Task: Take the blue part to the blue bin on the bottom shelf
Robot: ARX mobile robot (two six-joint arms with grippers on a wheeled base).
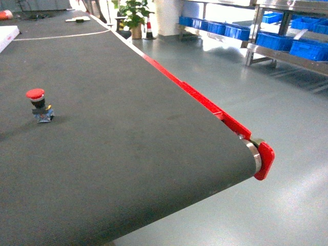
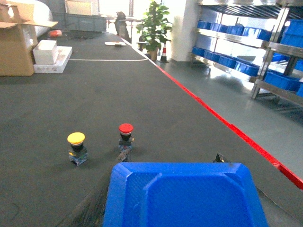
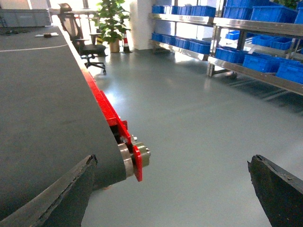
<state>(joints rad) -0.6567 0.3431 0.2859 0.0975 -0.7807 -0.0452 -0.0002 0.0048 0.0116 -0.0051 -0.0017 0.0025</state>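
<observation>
Right gripper point(image 3: 175, 189) hangs past the dark conveyor belt point(image 1: 128, 143) end, jaws apart, empty. Left gripper's jaws are closed on the bright-blue plastic piece point(image 2: 184, 196) that fills its view.

Dark conveyor belt point(image 1: 128, 143) carries red-capped button point(image 1: 38, 105) and yellow-capped button point(image 2: 76, 147).

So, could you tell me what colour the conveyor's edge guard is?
Red edge guard, clearest in the head view.

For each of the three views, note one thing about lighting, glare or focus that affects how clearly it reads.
Head view: window light washes out the floor, and the far shelves look soft. Left wrist view: the background windows are blown out; the blue tray up close is slightly blurred. Right wrist view: bright glare on the floor; the dark fingers at the bottom edge are out of focus.
</observation>
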